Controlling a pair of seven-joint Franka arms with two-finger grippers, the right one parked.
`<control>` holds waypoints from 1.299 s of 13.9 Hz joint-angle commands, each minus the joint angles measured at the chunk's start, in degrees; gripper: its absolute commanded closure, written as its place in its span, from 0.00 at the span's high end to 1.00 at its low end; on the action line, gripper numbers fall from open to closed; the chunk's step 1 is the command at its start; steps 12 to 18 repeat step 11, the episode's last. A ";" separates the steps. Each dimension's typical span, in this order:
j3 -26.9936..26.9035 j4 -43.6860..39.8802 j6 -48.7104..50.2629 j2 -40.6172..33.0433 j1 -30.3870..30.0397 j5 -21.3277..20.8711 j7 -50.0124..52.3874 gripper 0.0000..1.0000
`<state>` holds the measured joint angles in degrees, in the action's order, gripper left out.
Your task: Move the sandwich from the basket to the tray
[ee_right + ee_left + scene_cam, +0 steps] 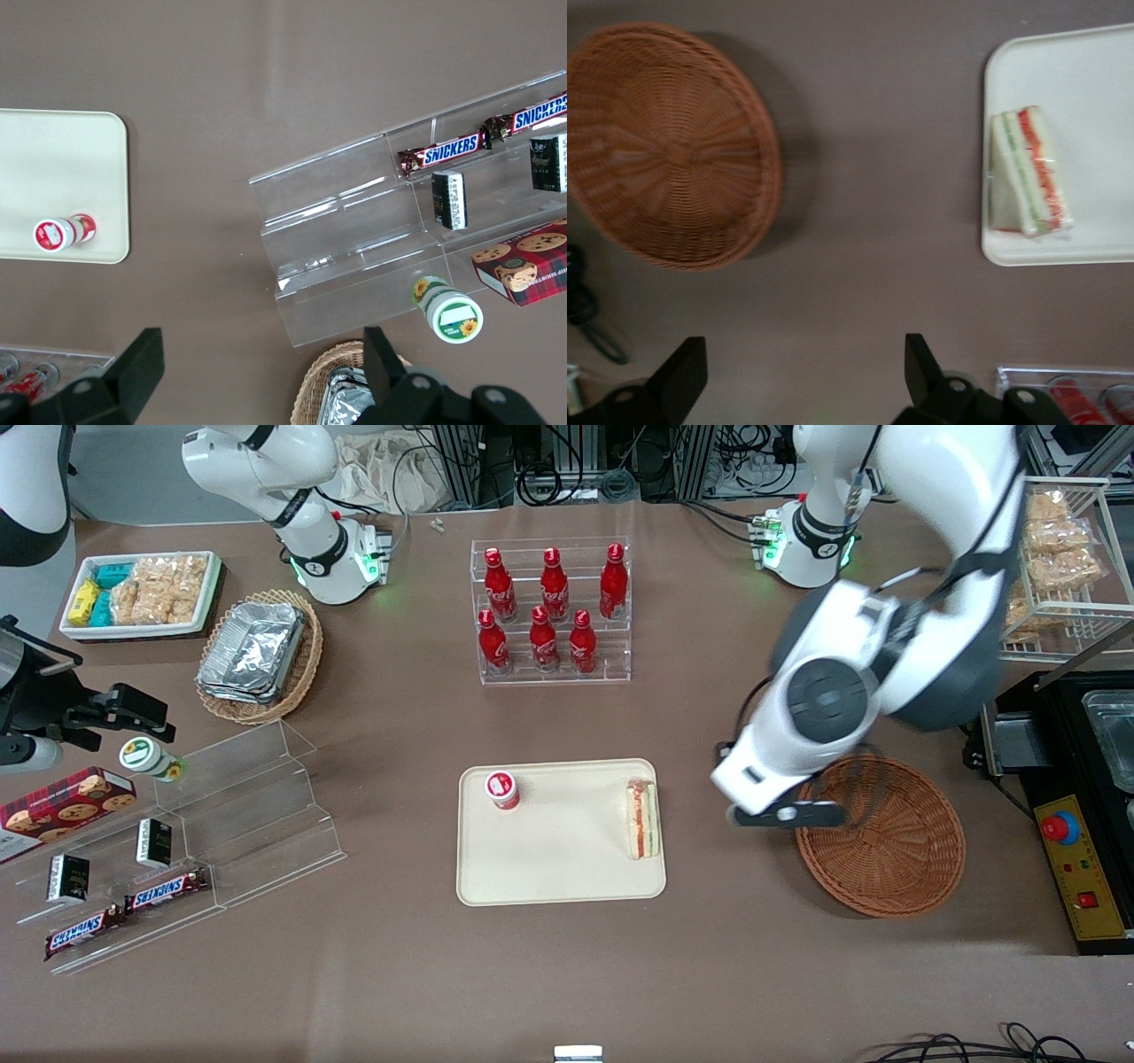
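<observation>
The sandwich (641, 819) (1028, 173), a white wedge with a red and green filling edge, lies on the cream tray (558, 868) (1090, 80), close to the rim nearest the basket. The reddish-brown wicker basket (881, 837) (664, 142) has nothing in it. My gripper (784, 815) (802, 354) hangs open above the bare table between tray and basket, at the basket's rim, with nothing between its fingers.
A small red-capped jar (501, 789) also stands on the tray. A clear rack of red cola bottles (551, 611) stands farther from the front camera. A black control box with a red button (1072, 850) sits beside the basket. Clear stepped shelves (221, 815) with snacks lie toward the parked arm's end.
</observation>
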<state>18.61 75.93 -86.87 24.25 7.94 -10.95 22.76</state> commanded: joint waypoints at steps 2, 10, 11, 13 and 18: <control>0.02 1.59 4.50 -8.32 -7.66 0.32 -7.20 0.99; -0.24 1.59 8.56 -11.41 -17.08 4.45 -9.49 1.00; -0.24 1.59 8.56 -11.33 -17.52 4.45 -9.92 1.00; -0.24 1.59 8.56 -11.33 -17.52 4.45 -9.92 1.00; -0.24 1.59 8.56 -11.33 -17.52 4.45 -9.92 1.00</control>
